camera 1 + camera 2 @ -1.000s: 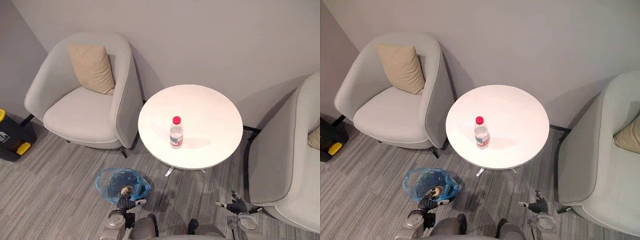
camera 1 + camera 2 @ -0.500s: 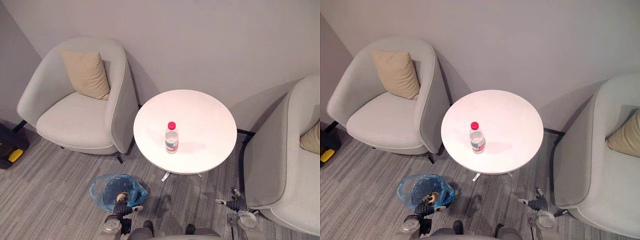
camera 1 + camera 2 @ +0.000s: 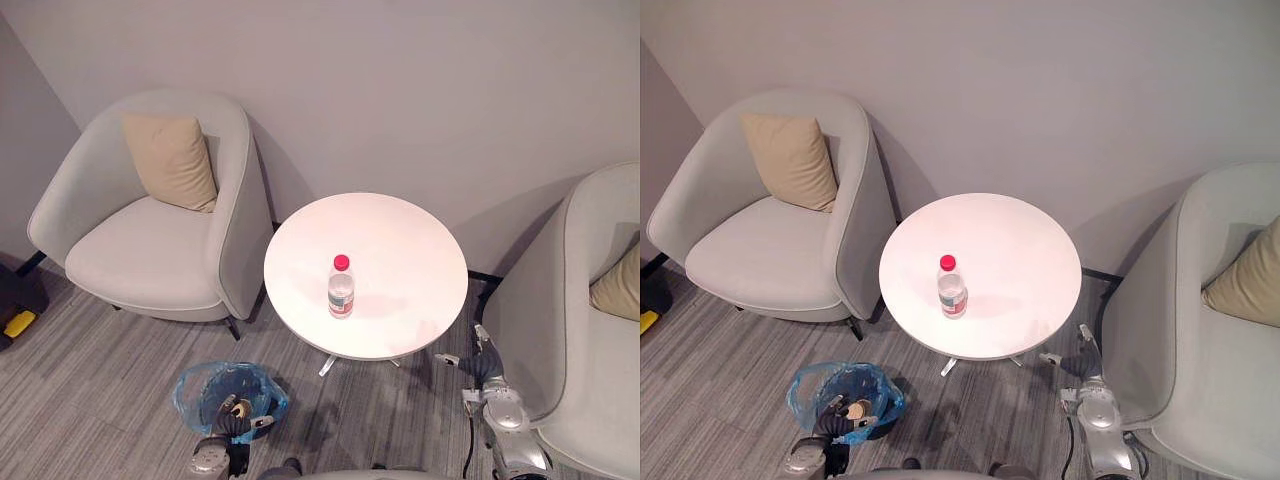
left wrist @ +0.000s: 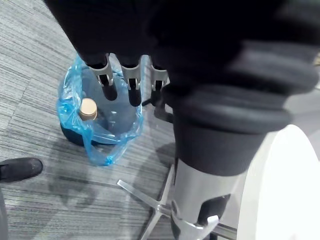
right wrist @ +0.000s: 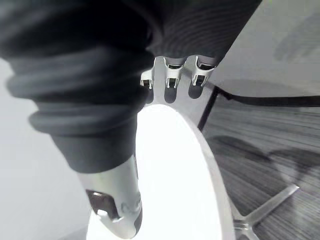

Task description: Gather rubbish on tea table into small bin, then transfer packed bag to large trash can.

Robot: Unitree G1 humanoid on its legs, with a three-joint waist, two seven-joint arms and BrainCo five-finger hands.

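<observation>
The round tea table (image 3: 405, 245) at centre frame has a smooth white top with a faint sheen on bright metal legs (image 4: 150, 200), and the bottle (image 3: 341, 291) on it is clear plastic with a red cap. At lower left a thin, crinkled, translucent blue plastic bag (image 4: 108, 150) lines the small bin (image 4: 68, 136); the armchair (image 3: 140, 250) and cushion (image 3: 170, 160) at upper left are matt cloth.

A round white tea table (image 3: 405, 255) is seen on a grey striped floor (image 3: 90, 385). One clear bottle (image 3: 341, 290) with a red cap is stood upright near the table's middle, slightly towards its left edge. On the floor, off the table's front left edge, a small bin (image 3: 192, 388) lined with a blue bag is placed. The table is flanked by two grey armchairs (image 3: 150, 250).
</observation>
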